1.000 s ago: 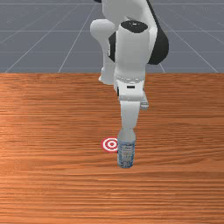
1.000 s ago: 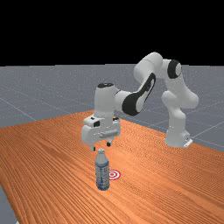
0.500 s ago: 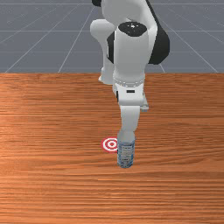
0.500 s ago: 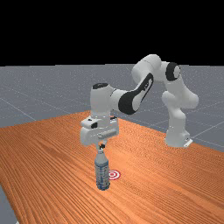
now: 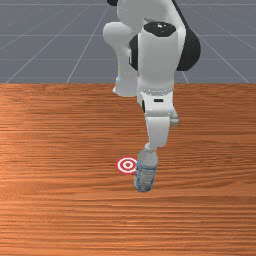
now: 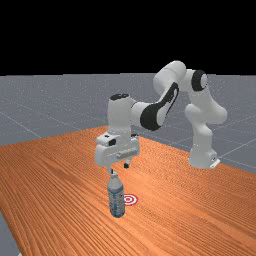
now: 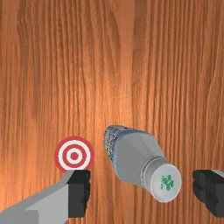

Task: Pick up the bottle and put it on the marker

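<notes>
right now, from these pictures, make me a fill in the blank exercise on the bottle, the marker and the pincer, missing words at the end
From the marker, the bottle is toward the front view's ____ side.
Rather than shut, the pincer is ____.
The marker's rings alternate between red and ____.
The print on the bottle's cap is coloured ____.

Missing words: right; open; white; green.
</notes>
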{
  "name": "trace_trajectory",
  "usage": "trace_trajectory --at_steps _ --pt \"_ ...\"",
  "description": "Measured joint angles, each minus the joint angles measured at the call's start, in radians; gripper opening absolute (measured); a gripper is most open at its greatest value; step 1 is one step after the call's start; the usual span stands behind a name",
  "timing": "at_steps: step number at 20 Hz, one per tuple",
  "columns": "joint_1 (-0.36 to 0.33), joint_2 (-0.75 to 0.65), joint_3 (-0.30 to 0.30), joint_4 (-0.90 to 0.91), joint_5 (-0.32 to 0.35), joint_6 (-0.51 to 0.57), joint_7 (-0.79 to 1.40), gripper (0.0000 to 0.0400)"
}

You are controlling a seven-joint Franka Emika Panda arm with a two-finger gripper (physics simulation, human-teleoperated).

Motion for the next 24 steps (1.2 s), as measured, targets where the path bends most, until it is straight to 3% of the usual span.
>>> trace_trajectory --at_steps 2,5,10,20,21,22,24 --pt "0.011 0.008 -0.012 0.023 -0.021 -0.028 0.015 0.038" --pt "0.011 0.032 -0.011 0.056 -0.019 -0.059 0.012 0.0396" --pt "0.011 0.03 -0.014 -0.027 -0.026 0.069 0.018 0.04" --pt "0.013 0.021 -0.014 -0.008 -0.023 0.028 0.025 0.04" --pt "0.002 0.021 -0.003 -0.01 -0.007 0.033 0.003 0.0244" --pt "-0.005 0.021 0.005 -0.013 0.006 0.037 -0.007 0.0157" --pt "-0.003 0.02 0.001 -0.011 0.0 0.04 -0.002 0.0148"
